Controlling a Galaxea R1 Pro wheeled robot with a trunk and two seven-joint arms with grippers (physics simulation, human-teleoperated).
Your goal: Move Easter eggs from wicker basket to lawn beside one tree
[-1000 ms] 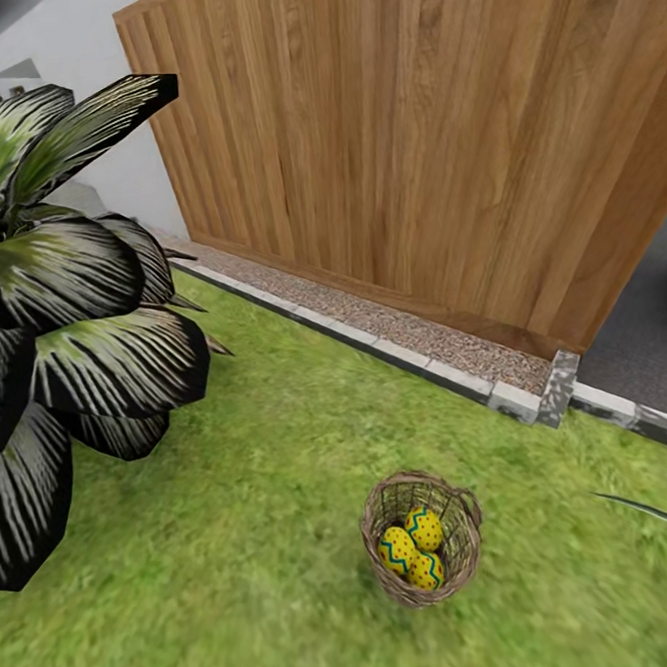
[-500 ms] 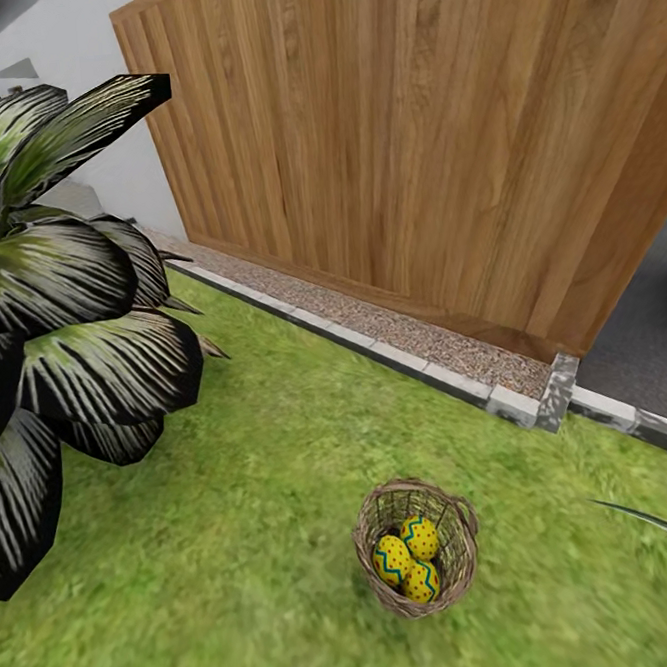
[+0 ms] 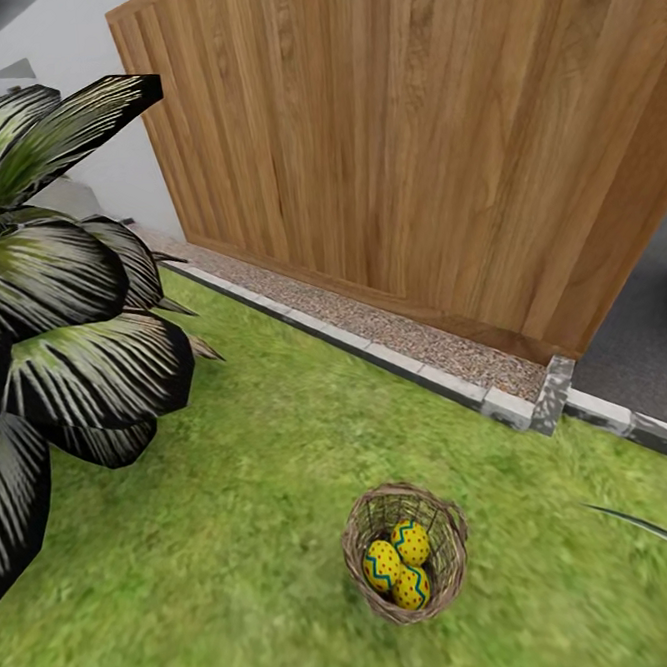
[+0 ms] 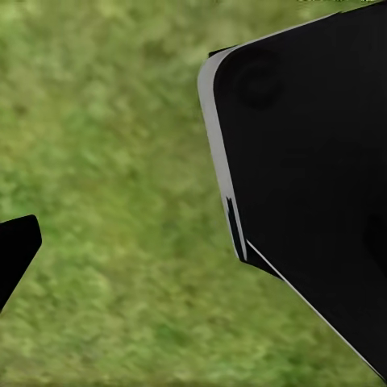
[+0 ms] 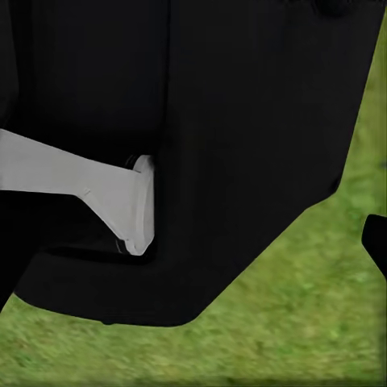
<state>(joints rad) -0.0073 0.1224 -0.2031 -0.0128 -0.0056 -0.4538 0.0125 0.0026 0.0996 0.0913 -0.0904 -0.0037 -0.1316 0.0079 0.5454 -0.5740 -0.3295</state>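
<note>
Sitting upright on the lawn, the wicker basket holds all three Easter eggs, yellow with red dots and blue-green zigzags, packed touching one another inside its rim. Beyond the basket runs a grey stone kerb, then a strip of gravel, then a tall wooden fence of vertical planks. Well to the left of the basket stands a plant with broad dark striped leaves. A white wall rises behind that plant. Both wrist views look down on grass past black robot bodywork, with only a dark tip at an edge, so whether either gripper is open or closed, or holding anything, cannot be told
</note>
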